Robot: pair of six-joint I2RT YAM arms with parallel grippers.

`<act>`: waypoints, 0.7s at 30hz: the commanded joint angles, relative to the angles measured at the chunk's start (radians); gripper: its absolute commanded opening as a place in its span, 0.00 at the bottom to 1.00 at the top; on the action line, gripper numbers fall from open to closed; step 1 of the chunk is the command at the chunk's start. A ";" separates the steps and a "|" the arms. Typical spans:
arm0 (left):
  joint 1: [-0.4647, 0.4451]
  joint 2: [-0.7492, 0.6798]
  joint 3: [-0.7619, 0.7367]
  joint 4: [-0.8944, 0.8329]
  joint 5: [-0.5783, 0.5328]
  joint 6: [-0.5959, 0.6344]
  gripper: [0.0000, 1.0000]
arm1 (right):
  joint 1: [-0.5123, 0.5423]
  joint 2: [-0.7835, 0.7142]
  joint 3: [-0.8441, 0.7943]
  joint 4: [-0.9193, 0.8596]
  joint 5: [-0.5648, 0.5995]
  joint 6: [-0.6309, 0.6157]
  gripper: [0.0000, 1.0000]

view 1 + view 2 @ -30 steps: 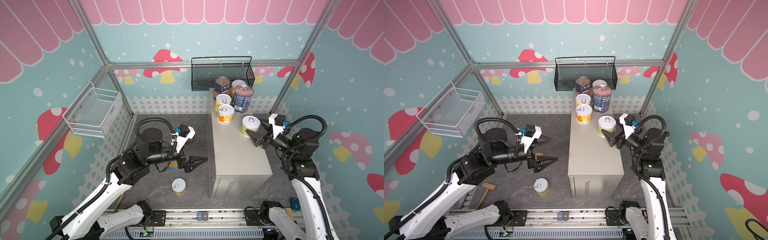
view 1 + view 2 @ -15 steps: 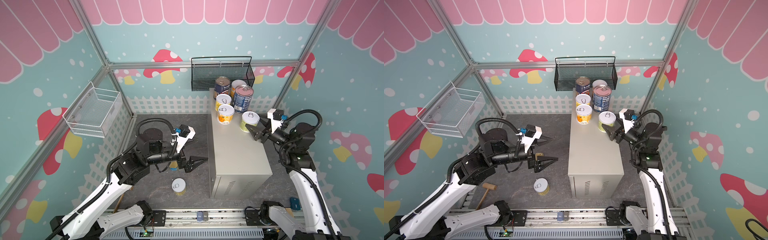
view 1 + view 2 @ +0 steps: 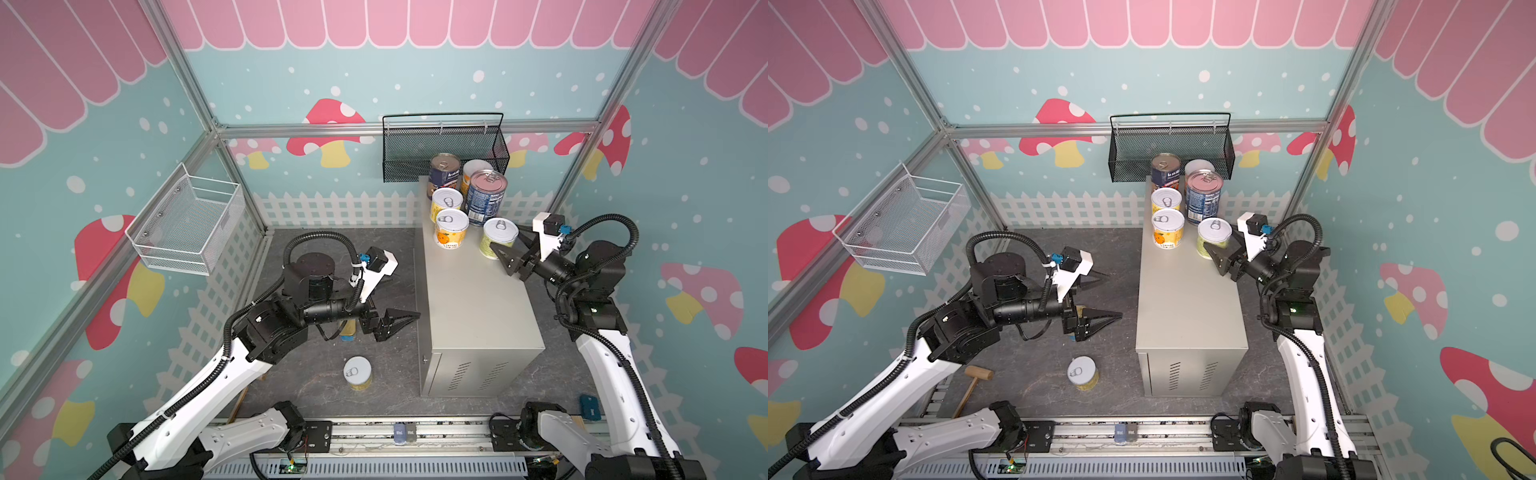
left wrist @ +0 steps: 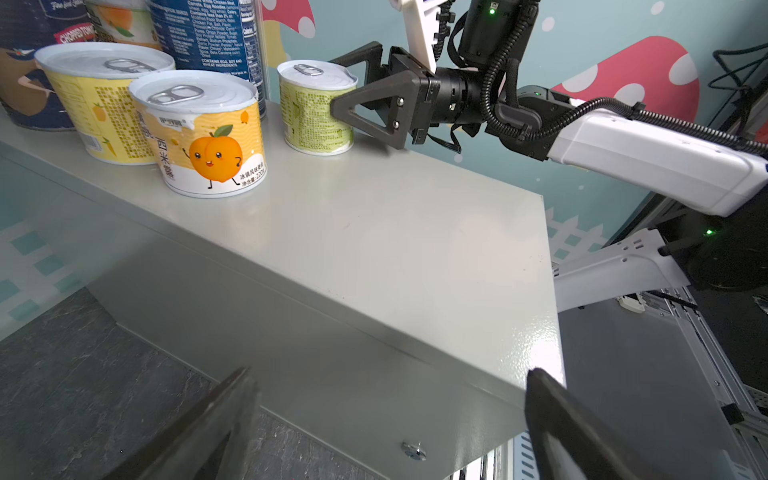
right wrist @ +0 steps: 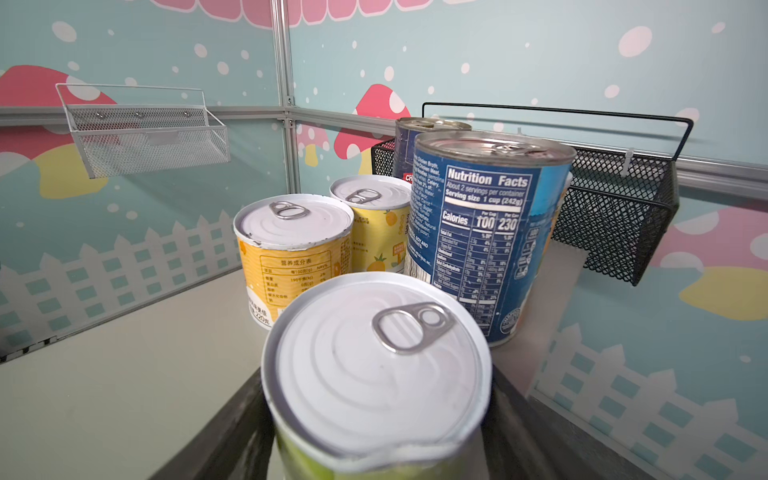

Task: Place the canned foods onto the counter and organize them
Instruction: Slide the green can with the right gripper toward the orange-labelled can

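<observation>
Counter [image 3: 478, 291] is the biggest piece: a grey cabinet on the dark floor [image 3: 316, 257], with tins packed at its far end, probably to leave the near half free for the rest. Two arms work it. The right gripper [image 3: 505, 244] reaches in from the counter's right edge, its fingers clamped on a green can [image 5: 374, 365]. That can stands upright on the top, just beside a tall blue one, so I judge it is being set into the group rather than lifted. The left gripper [image 3: 1109, 295] hangs over the floor just beside the counter's left face, jaws spread wide and holding nothing. It looks to be waiting for its next pick.

Two baskets hang on the walls, a black basket [image 3: 444, 153] behind the tins and a white basket [image 3: 187, 224] at the left; neither belongs to this job.

Tall cans [image 3: 486, 195]: two, both at the back of the counter. Short cans [image 3: 451, 228]: five, four of them on the counter including the gripped one, and one floor can [image 3: 357, 372] near the front. Flat tin [image 3: 348, 328]: one, on the floor and mostly hidden under the left arm. So six tins are up and two are left. One mallet [image 3: 978, 376] lies on the floor by the left arm's base.
</observation>
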 commanded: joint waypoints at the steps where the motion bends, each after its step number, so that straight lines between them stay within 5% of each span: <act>1: 0.007 0.020 0.038 0.013 -0.005 0.035 0.99 | 0.007 0.008 -0.023 0.002 0.023 -0.014 0.73; 21: 0.007 0.088 0.088 0.012 0.002 0.059 0.99 | 0.064 0.085 0.016 -0.001 0.079 0.006 0.72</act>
